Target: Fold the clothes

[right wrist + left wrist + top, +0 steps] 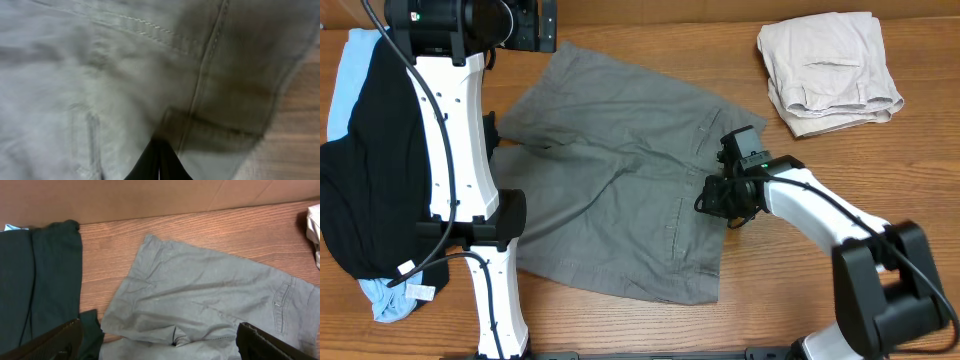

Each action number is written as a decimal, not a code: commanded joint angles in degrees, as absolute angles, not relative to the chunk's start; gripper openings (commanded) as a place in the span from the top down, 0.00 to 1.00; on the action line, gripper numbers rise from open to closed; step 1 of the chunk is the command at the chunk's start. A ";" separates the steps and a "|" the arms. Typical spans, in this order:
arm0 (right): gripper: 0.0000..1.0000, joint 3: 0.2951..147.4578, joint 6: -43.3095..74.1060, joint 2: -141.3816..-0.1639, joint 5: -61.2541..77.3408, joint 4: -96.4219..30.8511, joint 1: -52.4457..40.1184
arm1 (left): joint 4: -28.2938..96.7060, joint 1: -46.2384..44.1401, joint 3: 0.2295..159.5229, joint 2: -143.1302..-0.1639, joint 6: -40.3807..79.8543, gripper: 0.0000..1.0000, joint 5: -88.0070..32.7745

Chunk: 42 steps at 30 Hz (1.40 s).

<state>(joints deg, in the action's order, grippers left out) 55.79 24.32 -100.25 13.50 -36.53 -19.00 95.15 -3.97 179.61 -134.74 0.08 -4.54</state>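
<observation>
Where its black fingertips meet at the bottom of the wrist view, the right gripper (pixel 159 162) is clenched on a pucker of the grey-olive shorts (pixel 610 180), at their right-hand edge beside a stitched seam. The shorts lie spread across the middle of the table (pixel 760 310). The left gripper (pixel 160 340) hangs released, fingers wide apart, above the shorts' far leg. A black garment (pixel 375 170) lies over a light-blue garment (pixel 350 70) at the left. Folded beige shorts (pixel 830 70) sit close to the spread shorts, at the far right.
</observation>
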 commanded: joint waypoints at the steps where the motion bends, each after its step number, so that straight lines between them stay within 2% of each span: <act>1: 0.96 55.22 24.01 -103.83 10.87 -35.42 -19.16 | 95.11 -3.55 179.74 -134.63 -0.05 0.00 -5.39; 12: 0.96 55.22 25.23 -106.45 -1.23 -28.10 -13.17 | 93.03 -3.55 177.45 -134.69 -0.05 0.00 -5.41; 18: 0.94 55.22 20.47 -106.54 -1.85 -16.88 -9.23 | 90.61 -3.77 171.24 -134.69 -0.23 0.00 -5.39; 21: 0.92 55.92 19.25 -106.52 0.05 -16.14 -9.15 | 89.71 -3.75 168.72 -134.69 -1.37 0.00 -5.34; 22: 0.76 56.97 19.25 -106.43 2.15 -17.47 -9.15 | 89.69 -3.75 168.40 -134.69 -1.89 0.00 -5.08; 24: 0.59 58.52 19.29 -105.97 4.58 -19.16 -9.15 | 89.69 -3.77 168.37 -134.69 -1.91 0.00 -3.46; 29: 0.38 64.25 19.31 -100.29 6.59 -25.54 -9.15 | 90.19 -3.75 170.43 -133.84 -1.72 0.00 -2.35; 34: 0.14 73.63 19.29 -89.62 6.76 -38.41 -9.15 | 93.56 -3.77 172.46 -129.64 -1.06 0.00 -2.33; 36: 0.11 76.77 19.29 -85.82 7.27 -43.90 -9.15 | 95.20 -3.75 172.46 -127.55 -0.58 0.00 -2.31; 38: 0.00 78.87 19.31 -82.02 9.02 -48.82 -9.15 | 96.82 -3.77 172.44 -125.78 -0.43 0.00 -1.91; 42: 0.00 79.57 19.53 -73.82 11.79 -56.42 -9.15 | 96.79 -3.77 172.13 -121.56 2.26 0.00 -1.48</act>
